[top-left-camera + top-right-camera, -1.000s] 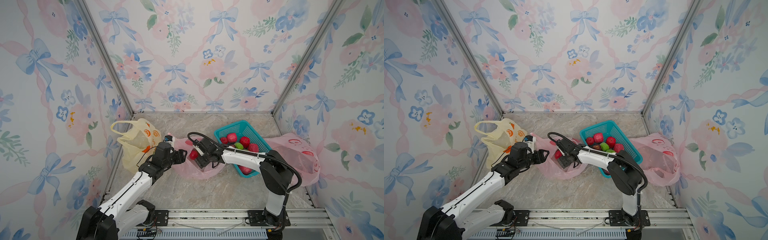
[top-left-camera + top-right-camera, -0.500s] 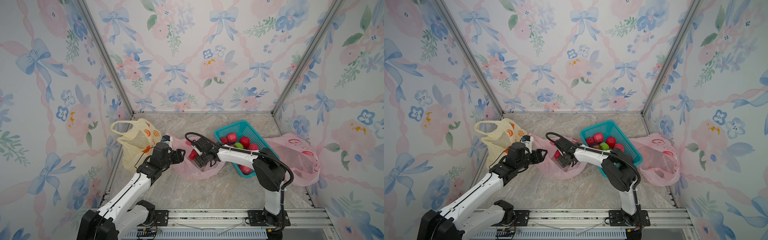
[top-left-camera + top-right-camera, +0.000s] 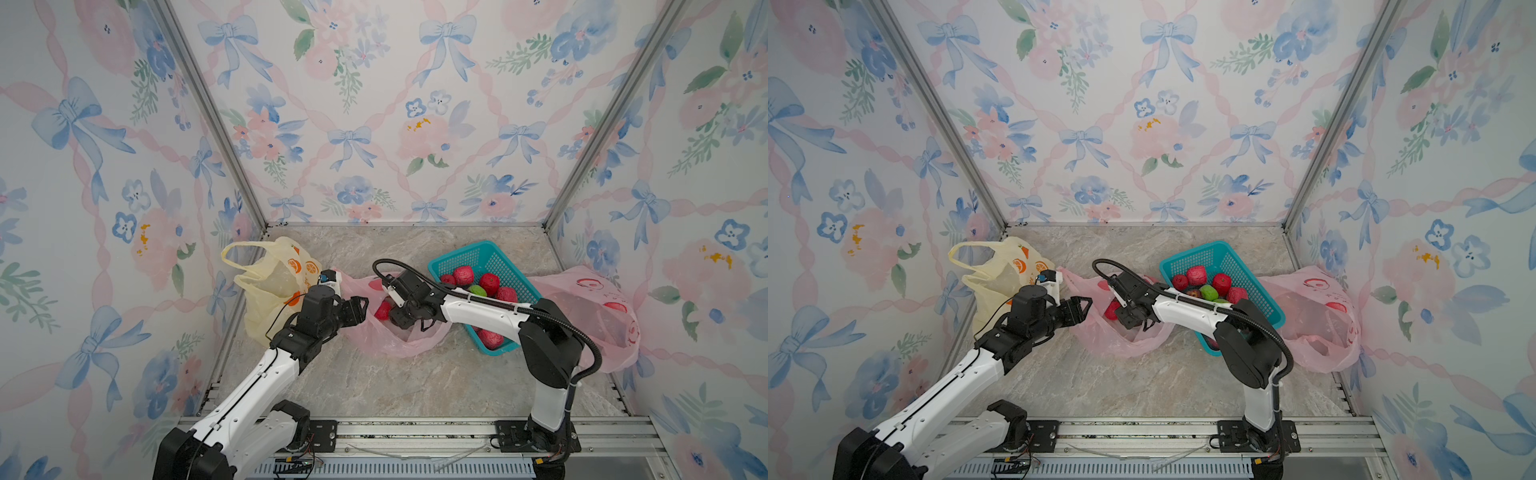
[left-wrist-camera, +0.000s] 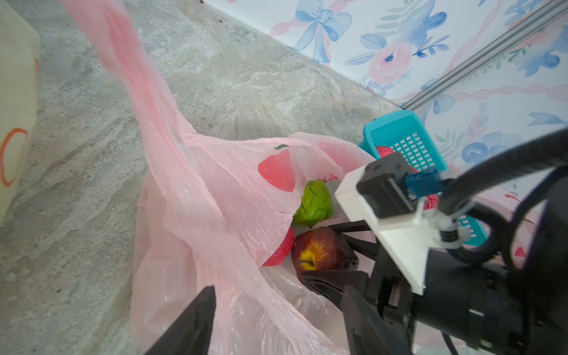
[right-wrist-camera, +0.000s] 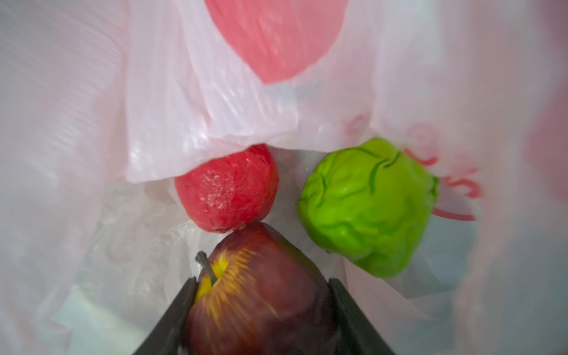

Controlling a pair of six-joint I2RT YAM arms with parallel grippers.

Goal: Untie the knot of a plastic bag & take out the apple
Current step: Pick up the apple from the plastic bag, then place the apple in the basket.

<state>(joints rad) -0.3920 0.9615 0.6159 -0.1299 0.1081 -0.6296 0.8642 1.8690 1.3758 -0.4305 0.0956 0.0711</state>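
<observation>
The pink plastic bag (image 3: pixel 386 340) (image 3: pixel 1121 345) lies open in the middle of the floor, no knot showing. My right gripper (image 3: pixel 401 318) (image 5: pixel 262 282) reaches into its mouth, shut on a dark red apple (image 5: pixel 261 292) (image 4: pixel 322 252), a finger pressed on each side. A bright red fruit (image 5: pixel 227 190) (image 3: pixel 383 311) and a wrinkled green fruit (image 5: pixel 368 206) lie just past the apple inside the bag. My left gripper (image 3: pixel 357 307) (image 4: pixel 278 290) stands open at the bag's left rim, with a stretched strip of pink film (image 4: pixel 172 138) running between its spread fingers.
A teal basket (image 3: pixel 505 268) with several red and green fruits stands right of the bag, under my right arm. A yellow bag (image 3: pixel 274 282) leans against the left wall. Another pink bag (image 3: pixel 590 307) lies by the right wall.
My right gripper has pushed a little further into the bag and its jaws have closed in on the dark red apple. The left gripper has hardly moved.
</observation>
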